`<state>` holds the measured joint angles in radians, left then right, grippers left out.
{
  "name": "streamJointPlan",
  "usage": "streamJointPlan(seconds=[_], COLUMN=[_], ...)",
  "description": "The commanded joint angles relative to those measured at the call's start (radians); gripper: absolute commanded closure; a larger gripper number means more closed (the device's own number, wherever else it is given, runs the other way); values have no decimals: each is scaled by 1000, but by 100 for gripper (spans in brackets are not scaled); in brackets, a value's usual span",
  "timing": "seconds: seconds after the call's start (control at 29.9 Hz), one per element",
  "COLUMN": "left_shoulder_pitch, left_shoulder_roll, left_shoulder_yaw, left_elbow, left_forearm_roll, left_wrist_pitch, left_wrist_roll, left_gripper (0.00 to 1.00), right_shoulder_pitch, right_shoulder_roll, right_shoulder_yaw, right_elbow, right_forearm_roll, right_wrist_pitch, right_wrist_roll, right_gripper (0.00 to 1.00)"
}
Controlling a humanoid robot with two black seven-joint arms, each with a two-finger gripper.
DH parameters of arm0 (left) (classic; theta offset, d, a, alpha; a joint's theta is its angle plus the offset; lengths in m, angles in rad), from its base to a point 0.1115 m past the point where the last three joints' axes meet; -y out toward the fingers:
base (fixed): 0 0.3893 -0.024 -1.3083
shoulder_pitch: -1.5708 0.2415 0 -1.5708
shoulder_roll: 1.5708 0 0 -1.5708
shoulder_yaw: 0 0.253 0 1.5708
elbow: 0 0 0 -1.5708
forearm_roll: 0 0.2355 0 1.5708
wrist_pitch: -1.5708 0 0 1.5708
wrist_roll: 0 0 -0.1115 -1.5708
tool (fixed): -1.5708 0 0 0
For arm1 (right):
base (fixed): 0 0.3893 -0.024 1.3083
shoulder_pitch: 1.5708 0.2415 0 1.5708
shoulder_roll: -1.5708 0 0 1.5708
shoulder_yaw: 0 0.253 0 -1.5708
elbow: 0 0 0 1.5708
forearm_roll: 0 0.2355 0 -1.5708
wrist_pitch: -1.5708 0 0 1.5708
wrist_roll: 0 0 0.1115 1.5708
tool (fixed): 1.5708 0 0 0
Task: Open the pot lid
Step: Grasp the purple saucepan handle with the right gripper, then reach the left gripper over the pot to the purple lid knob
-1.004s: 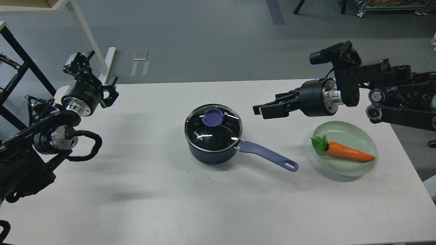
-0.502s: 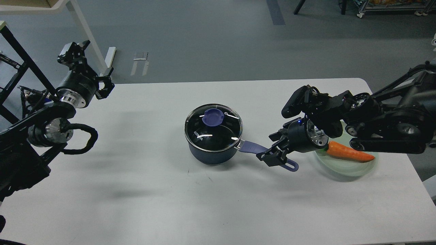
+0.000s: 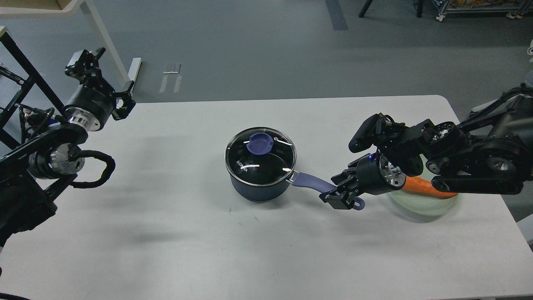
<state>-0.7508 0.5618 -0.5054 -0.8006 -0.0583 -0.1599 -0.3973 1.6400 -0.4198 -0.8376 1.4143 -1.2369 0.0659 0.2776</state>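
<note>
The dark navy pot point(image 3: 260, 183) stands in the middle of the white table point(image 3: 175, 233). The glass lid point(image 3: 261, 157) with its purple-blue knob point(image 3: 259, 145) sits on it. The purple-blue handle point(image 3: 310, 182) points right and toward me. My right gripper point(image 3: 338, 192) is low at the handle's outer end, with a finger on each side of it. I cannot tell whether the fingers press on it. The handle's holed tip point(image 3: 359, 204) shows just past them. My left gripper point(image 3: 124, 102) is open and empty, raised over the table's far left corner.
A pale green glass dish point(image 3: 429, 206) with an orange carrot point(image 3: 420, 186) lies at the right, partly hidden by my right arm. A white desk leg point(image 3: 104, 37) and a black frame point(image 3: 25, 71) stand on the floor beyond the table's left end.
My right arm swung down from above the dish to the pot handle, and its fingers now straddle the handle's end. My left gripper drew back to the left. Pot and lid have not moved.
</note>
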Motion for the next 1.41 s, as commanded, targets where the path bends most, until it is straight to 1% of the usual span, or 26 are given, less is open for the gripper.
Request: streamJointPlan(seconds=[0.0, 0.13, 0.2, 0.3, 0.43, 0.54, 0.57, 0.64, 0.67, 0.8, 0.97, 1.1, 1.24, 1.37], left_shoulder_pitch=[-12, -13, -13, -19, -36, -36, -50, -71, -82, -163, -232, -283, -288, -282], left_shoulder_roll=[0, -3, -10, -28, -37, -37, -40, -42, -43, -106, -132, -201, -221, -223], left_shoulder_yaw=[1, 1, 1, 4, 44, 44, 57, 64, 74, 177, 325, 445, 467, 469], left_elbow=[-3, -35, -52, -74, -158, -158, -316, -370, -376, -379, -345, -235, -195, -173], left_forearm_roll=[8, 93, 181, 337, 572, 572, 909, 1079, 1148, 1443, 1673, 1707, 1710, 1727], left_wrist_pitch=[3, 11, 17, 34, 51, 51, 130, 152, 154, 166, 258, 310, 329, 329], left_wrist_roll=[2, 0, -2, -3, -3, -3, -3, -3, -3, -5, 2, 15, 47, 48], left_gripper=[1, 1, 1, 1, 1, 1, 1, 1, 1, 1, 1, 1, 1, 1], right_shoulder_pitch=[0, 0, 1, 3, 1, 1, 3, 7, 8, 9, 9, 8, 8, 9], right_shoulder_roll=[3, 3, 3, 4, 4, 4, 4, 3, 3, 4, 3, 3, 3, 3], right_shoulder_yaw=[2, 0, 2, 5, 5, 5, 3, 3, 3, 3, 3, 5, 3, 5], right_elbow=[0, 0, -1, -1, -1, -1, -1, -1, -1, -3, -3, -1, -1, -1], right_forearm_roll=[2, -3, -3, -1, -1, -1, -1, -1, -1, -3, -1, 1, 2, 2], right_wrist_pitch=[0, 2, 2, 2, 2, 2, 2, 3, 3, 5, 5, 5, 5, 6], right_wrist_roll=[0, 0, 0, 0, 0, 0, 0, 2, 2, 2, 2, 2, 3, 3], right_gripper=[58, 66, 70, 70, 72, 72, 74, 75, 75, 75, 75, 75, 75, 75])
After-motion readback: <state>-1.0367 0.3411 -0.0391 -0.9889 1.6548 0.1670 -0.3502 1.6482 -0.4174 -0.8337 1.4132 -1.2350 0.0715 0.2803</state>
